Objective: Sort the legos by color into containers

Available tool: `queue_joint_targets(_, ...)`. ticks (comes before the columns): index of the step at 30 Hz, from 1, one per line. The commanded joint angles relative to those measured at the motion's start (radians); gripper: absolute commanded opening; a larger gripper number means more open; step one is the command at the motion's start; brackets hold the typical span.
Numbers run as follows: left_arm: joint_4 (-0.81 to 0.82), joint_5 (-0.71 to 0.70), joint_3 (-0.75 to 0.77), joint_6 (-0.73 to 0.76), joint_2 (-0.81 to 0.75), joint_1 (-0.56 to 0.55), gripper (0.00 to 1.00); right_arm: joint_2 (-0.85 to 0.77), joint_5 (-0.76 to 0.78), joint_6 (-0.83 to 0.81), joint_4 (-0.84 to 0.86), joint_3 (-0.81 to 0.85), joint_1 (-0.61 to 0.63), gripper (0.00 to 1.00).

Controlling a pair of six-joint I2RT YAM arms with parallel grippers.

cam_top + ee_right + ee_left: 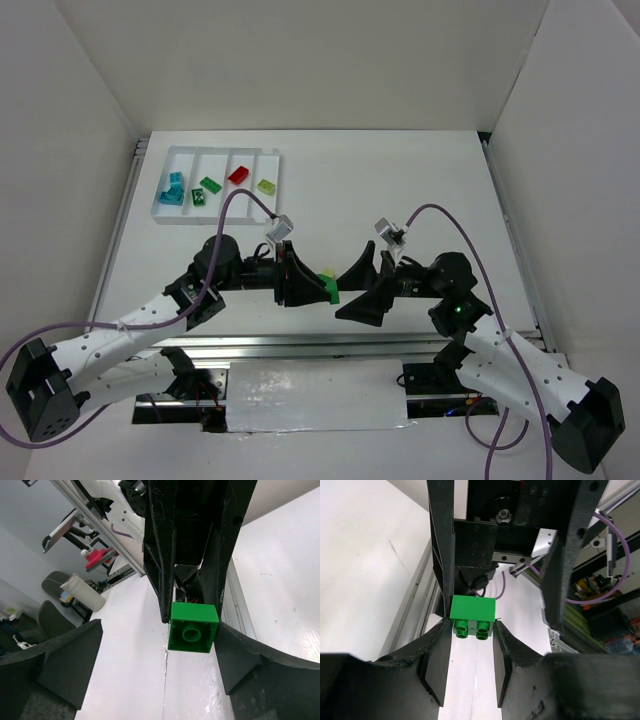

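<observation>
1. Left gripper (pixel 471 629): jaws clenched on a green lego (pixel 472 611), well apart from the tray (pixel 225 150), to its right and nearer the arm bases.
2. Right gripper (pixel 350 292): jaws released and spread wide, facing that lego, with one finger just beside it.
3. Tray compartments, left to right: teal legos (pixel 172 190), green legos (pixel 204 191), red lego (pixel 238 174), yellow-green lego (pixel 266 186).

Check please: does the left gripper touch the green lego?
Touching. The left wrist view shows the green lego clamped between both fingertips of the left gripper.
</observation>
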Motion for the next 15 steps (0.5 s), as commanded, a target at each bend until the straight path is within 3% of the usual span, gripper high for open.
queue_joint_targets(1, 0.087, 0.027, 0.047, 0.017, -0.029, -0.033, 0.0, 0.015, 0.077, -0.038, -0.006, 0.016, 0.017, 1.0)
queue_joint_targets(12, 0.052, -0.004, 0.058, 0.042, -0.041, -0.033, 0.0, 0.027, 0.205, -0.064, -0.12, 0.036, 0.015, 1.0)
queue_joint_targets(15, 0.041, -0.024, 0.057, 0.048, -0.046, -0.033, 0.0, 0.015, 0.203, -0.075, -0.123, 0.033, 0.015, 0.93)
